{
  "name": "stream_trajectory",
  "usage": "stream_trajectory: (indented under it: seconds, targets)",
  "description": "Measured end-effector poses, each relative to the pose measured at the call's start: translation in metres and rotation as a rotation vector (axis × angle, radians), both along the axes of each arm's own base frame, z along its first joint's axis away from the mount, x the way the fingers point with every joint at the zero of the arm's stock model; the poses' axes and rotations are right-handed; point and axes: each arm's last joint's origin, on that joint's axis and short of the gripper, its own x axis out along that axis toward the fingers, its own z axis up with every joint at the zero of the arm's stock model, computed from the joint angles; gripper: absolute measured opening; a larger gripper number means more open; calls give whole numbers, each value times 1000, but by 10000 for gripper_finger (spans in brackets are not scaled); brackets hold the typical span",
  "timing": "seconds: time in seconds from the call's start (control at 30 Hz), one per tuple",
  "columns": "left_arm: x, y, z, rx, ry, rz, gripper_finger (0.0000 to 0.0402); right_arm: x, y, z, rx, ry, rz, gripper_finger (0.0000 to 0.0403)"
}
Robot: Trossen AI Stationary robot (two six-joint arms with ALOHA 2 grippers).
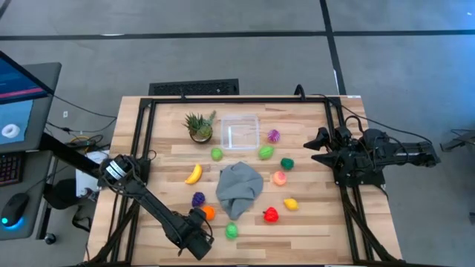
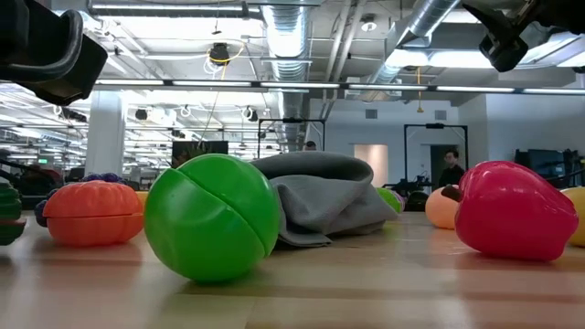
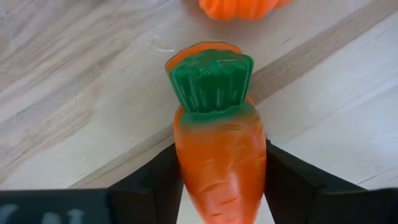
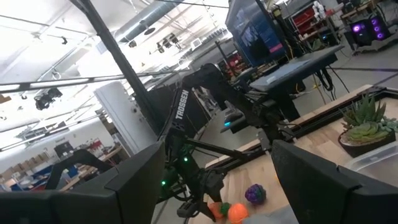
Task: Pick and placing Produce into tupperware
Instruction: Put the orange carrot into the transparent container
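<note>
Produce [image 1: 271, 215]: lying scattered on the counter [image 1: 312, 222] all around the grey cloth [image 1: 239, 187], none of it showing inside the tupperware [image 1: 257, 132].

Tupperware: sitting clear and square beyond the cloth's far edge, just beside the potted plant [image 1: 200, 126]; its near wall hard to make out against the wood.

Carrot [image 3: 217, 155]: being pinched between the two dark fingers [image 3: 155, 183] of the left end effector [image 1: 194, 230], near the cloth's front left corner, leafy green top pointing away from the wrist. Lower tip cut off in the left wrist view; whole carrot hidden under the end effector in the high view, so not telling whether it is touching the counter. Orange pumpkin piece [image 1: 208, 213] lying just past the carrot's top, half cropped in the wrist view.

Right end effector [image 1: 319, 146]: hanging well to the right of the cloth, fingers [image 4: 130, 180] standing spread with nothing between them.

Green ball [image 2: 212, 217]: blocking much of the cloth in the low view, hiding whatever is lying behind it.
</note>
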Motion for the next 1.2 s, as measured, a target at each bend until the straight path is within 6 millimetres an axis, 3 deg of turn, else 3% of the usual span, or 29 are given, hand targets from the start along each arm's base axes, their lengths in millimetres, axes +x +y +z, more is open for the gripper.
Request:
stream_trajectory:
  seconds: [0.23,0.47,0.8,1.2]
  targets:
    - [2,-1,3,1,-13,0,180,0,0,0,0,2,0,317]
    - [2,-9,22,43,-30,-23,180,0,0,-2,-1,16,0,317]
    - [0,-20,60,174,-114,12,181,0,0,-1,-1,16,0,317]
    - [3,-18,108,434,-384,78,181,0,1,-1,16,18,17,317]
